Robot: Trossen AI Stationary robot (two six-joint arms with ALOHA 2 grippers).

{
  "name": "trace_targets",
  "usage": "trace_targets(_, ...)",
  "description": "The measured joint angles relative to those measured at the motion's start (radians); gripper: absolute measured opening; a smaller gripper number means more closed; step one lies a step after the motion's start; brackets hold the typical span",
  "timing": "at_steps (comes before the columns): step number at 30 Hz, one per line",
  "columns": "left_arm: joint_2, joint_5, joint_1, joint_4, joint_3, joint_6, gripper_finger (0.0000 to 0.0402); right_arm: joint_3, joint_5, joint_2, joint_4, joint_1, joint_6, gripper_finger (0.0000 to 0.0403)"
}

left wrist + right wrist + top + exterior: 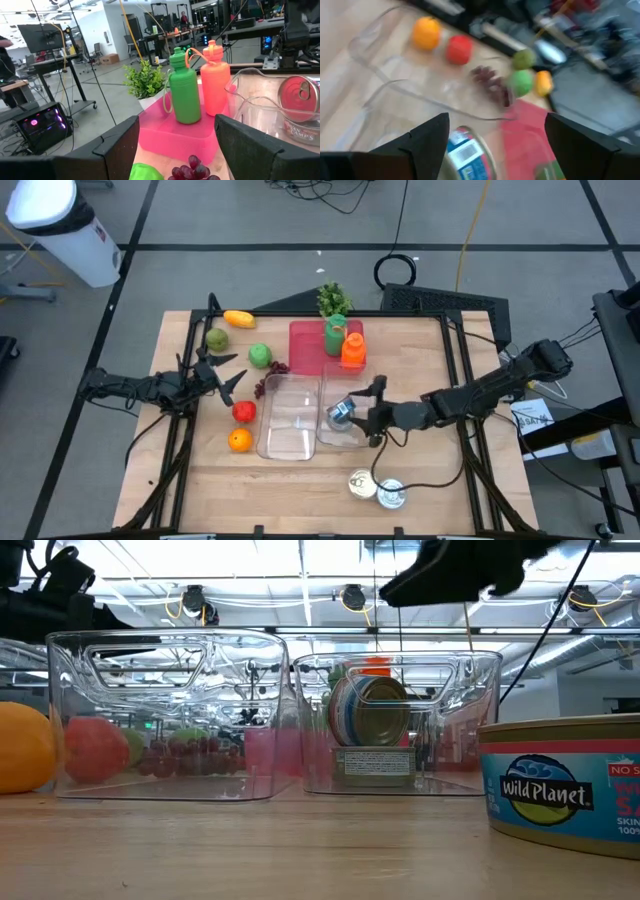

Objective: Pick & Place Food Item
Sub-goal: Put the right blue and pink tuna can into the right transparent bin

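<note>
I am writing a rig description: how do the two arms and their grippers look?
Both arms are dark, slim and jointed. The left gripper and right gripper each end in two black, tapered fingers. A black cable runs from the right arm across the table.

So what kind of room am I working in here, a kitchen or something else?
Not a kitchen: it looks like a robotics lab or workshop. Other workbenches with equipment stand behind the table, ceiling-hung cables run overhead, and a monitor on a stand sits nearby.
</note>
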Motion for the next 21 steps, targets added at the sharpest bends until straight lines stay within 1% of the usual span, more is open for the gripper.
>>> trace_targets(4,0.000,0.000,0.000,0.000,0.000,0.000,0.0273,0.190,-0.142,0.069,-0.276,-0.059,0.026,0.0291)
trace_targets(6,0.000,0.000,0.000,0.000,0.000,0.000,0.0273,0.262,-0.184,0.111,-0.417,-0.092,0.026,0.0286)
trace_targets(9,0.000,0.000,0.000,0.000,0.000,0.000,0.0273,0.364,-0.274,0.199,-0.525,-0.144,0.029,0.0281)
trace_targets(11,0.000,0.000,0.000,0.000,0.000,0.000,0.0273,0.399,-0.301,0.242,-0.589,-0.166,0.040,0.0279)
trace_targets(13,0.000,0.000,0.000,0.000,0.000,0.000,0.0273,0.422,-0.304,0.290,-0.602,-0.183,0.034,0.0280)
trace_targets(17,0.000,0.000,0.000,0.000,0.000,0.000,0.0273,0.426,-0.311,0.336,-0.627,-0.206,0.015,0.0285)
trace_targets(21,0.000,0.000,0.000,0.000,0.000,0.000,0.0273,0.427,-0.354,0.366,-0.639,-0.225,-0.009,0.0286)
